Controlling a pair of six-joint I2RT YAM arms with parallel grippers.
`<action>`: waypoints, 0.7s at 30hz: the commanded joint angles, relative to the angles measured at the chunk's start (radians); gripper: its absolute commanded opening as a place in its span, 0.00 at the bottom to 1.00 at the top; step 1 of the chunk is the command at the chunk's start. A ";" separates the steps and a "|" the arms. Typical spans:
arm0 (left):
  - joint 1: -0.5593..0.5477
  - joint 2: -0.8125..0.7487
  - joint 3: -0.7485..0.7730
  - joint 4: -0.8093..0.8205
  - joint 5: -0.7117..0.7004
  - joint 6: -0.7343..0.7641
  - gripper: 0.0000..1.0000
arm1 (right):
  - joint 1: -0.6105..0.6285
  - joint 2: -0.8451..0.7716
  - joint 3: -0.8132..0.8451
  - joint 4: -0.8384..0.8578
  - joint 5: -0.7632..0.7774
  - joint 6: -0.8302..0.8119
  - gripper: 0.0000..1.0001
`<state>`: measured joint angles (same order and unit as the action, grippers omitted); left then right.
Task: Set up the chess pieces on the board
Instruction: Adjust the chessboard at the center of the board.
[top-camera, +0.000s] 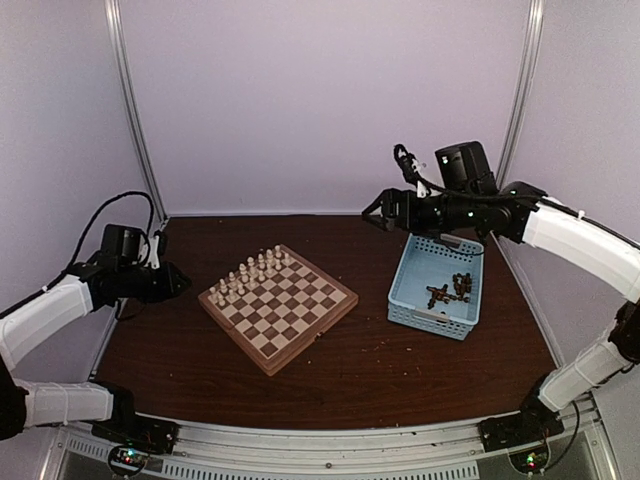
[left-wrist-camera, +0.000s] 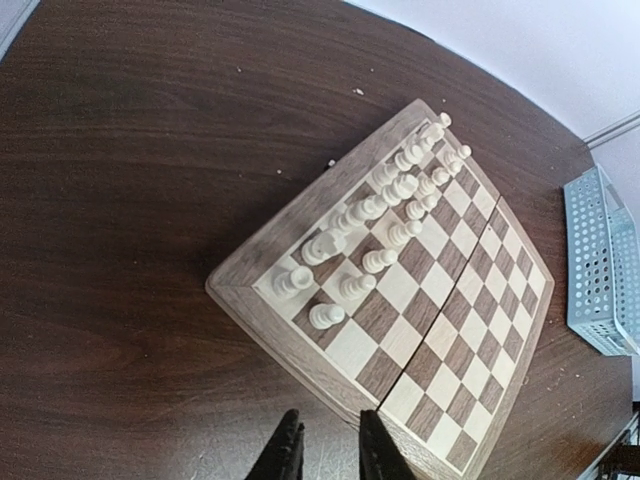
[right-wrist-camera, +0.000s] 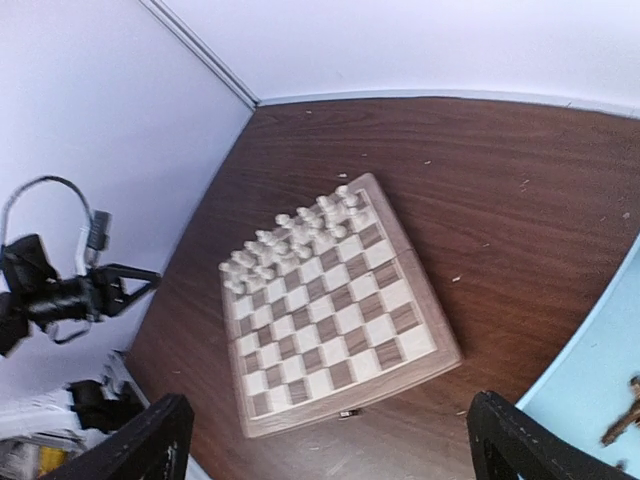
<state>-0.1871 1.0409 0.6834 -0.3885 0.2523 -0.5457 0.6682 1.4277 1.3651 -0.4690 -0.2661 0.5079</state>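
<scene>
Top external view: a square wooden checkered chessboard (top-camera: 278, 308) is noted lying rotated at the middle of the dark brown tabletop (top-camera: 380, 370). Small cream wooden chess pieces (top-camera: 250, 275) are ranked in two rows along its far-left edge. Dark brown chess pieces (top-camera: 450, 290) are heaped in a light blue perforated plastic basket (top-camera: 418, 275) to the right. The left end effector (top-camera: 180, 280) is held left of the chessboard, the right end effector (top-camera: 372, 212) near the basket's far-left corner. Left wrist view: its fingers (left-wrist-camera: 285, 450) are seen slightly parted, nothing between them. Right wrist view: its fingers (right-wrist-camera: 150, 440) are spread wide, released and empty.
</scene>
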 joint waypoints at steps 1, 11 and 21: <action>-0.006 -0.007 0.061 -0.032 0.030 0.030 0.21 | 0.008 -0.071 0.032 0.114 -0.193 0.233 1.00; -0.007 -0.086 0.098 -0.124 -0.021 0.048 0.23 | 0.010 -0.233 -0.074 0.409 -0.205 0.520 1.00; -0.006 -0.103 0.112 -0.167 -0.030 0.063 0.24 | -0.031 -0.268 -0.152 0.418 -0.194 0.533 1.00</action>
<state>-0.1871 0.9478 0.7650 -0.5488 0.2287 -0.5022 0.6647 1.2037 1.2736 -0.0807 -0.4679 1.0260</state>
